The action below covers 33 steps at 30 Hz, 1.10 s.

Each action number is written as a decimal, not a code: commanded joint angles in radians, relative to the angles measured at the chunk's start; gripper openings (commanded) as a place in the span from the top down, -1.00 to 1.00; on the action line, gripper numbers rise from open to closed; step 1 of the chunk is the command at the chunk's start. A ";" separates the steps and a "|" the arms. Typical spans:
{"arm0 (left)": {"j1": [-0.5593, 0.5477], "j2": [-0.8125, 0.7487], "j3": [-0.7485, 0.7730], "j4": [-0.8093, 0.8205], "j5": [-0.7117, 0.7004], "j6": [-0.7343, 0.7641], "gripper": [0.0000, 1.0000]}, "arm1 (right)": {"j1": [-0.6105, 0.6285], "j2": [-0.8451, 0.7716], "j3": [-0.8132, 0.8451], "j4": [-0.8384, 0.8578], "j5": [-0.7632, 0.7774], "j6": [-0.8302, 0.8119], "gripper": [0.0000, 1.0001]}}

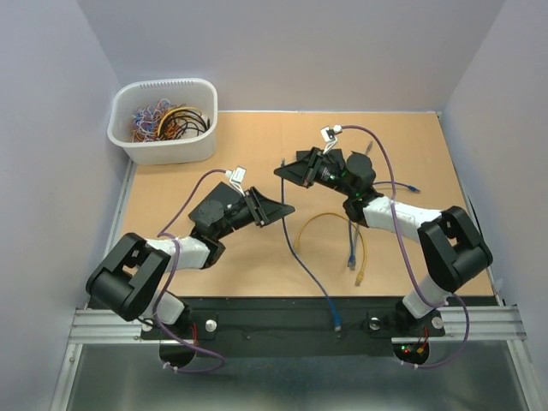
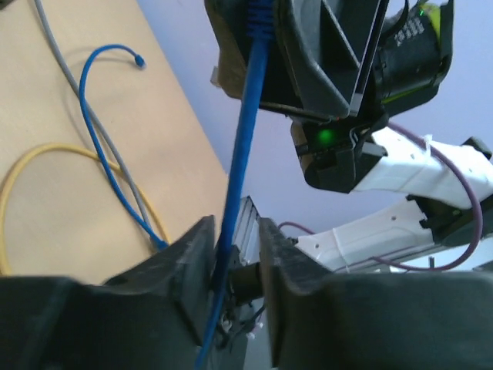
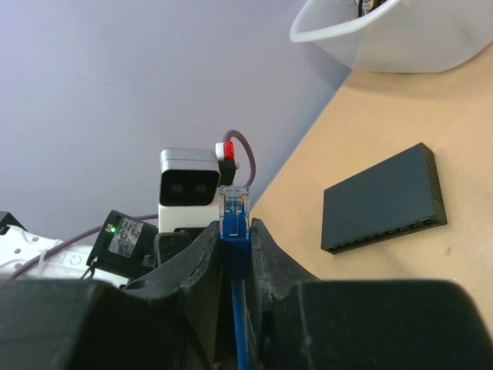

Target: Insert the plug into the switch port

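Your right claw (image 3: 235, 231) is clenched on the plug (image 3: 236, 206), held aloft, tip out. The cable (image 2: 245, 139) runs through your left claw (image 2: 231, 247); whether that one pinches it, I cannot tell. Square the plug to the switch (image 3: 383, 202), lying well off, before pushing in.

Glossy clear plastic plug (image 3: 235, 204), matt plastic switch (image 3: 383, 199), smooth matt wood-look table (image 1: 257, 145).

Two switches (image 3: 383, 200), one bin (image 1: 163, 120) (wires heaped inside), four cables (image 1: 295, 253) outside it: two blue, one yellow, one grey.
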<state>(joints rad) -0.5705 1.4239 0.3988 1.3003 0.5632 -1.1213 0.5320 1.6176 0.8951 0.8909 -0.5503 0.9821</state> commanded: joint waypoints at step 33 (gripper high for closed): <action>-0.009 -0.424 0.247 -0.993 -0.413 0.571 -0.36 | 0.189 -0.134 0.071 -0.592 0.159 -0.493 0.99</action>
<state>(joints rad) -0.5808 1.0012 0.6144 0.2432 0.1257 -0.5610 0.7158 1.5127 0.9108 0.3084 -0.4282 0.5232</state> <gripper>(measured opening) 0.680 0.240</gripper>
